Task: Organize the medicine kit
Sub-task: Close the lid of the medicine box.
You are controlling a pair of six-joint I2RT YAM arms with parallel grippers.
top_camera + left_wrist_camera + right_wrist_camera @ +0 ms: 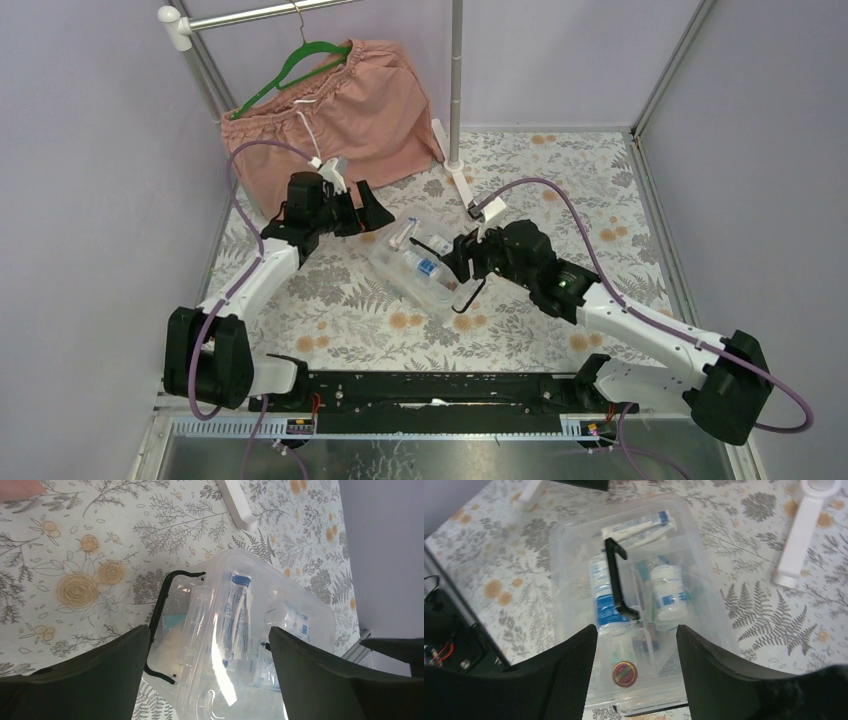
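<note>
Box point(425, 268) of clear plastic, rectangular, clear lid on, black U-shaped handle point(616, 580) on the lid, lies aslant mid desk point(330, 300) on the floral-print cover, between the two arms. Left fingers point(95, 680) spread wide, gripping nothing, just beside the box's far-left end. In the left wrist view the box lies in the gap beyond both tips, with the handle toward the left-hand finger. Right fingers point(564, 680) parted, empty, over the box's near-right end. In the right wrist view the box shows below and between them, handle ahead of the tips. Cannot tell if either pair touches the box. Seen through the lid: white bottle with blue label point(669, 597), white-and-blue tube point(639, 527), small round red-gold disc point(624, 673). Pink shorts point(340, 110) on green hanger point(300, 62) at far left, well apart from the box.
</note>
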